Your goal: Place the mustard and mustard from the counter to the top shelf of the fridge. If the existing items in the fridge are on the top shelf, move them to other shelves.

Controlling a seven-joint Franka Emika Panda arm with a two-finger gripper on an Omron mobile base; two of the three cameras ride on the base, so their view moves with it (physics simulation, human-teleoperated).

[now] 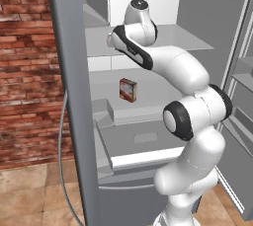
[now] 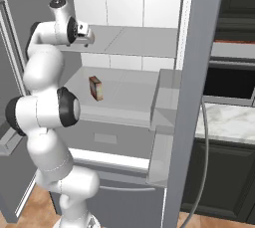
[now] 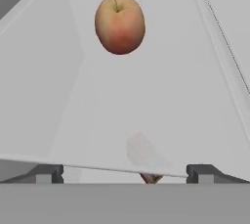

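Observation:
The fridge stands open. A red-orange apple rests on the grey two-panel top shelf, ahead of my gripper, which is open with nothing between its fingers and hovers at the shelf's front left edge. In the right base view the gripper points along the shelf. A small box with a reddish front stands upright on the white shelf below. The marble counter lies right of the fridge. The mustard bottles are out of view.
A grey drawer sits under the white shelf. The fridge's open door with its racks stands at the right, close to my arm. A brick wall is on the left. A dark oven sits above the counter.

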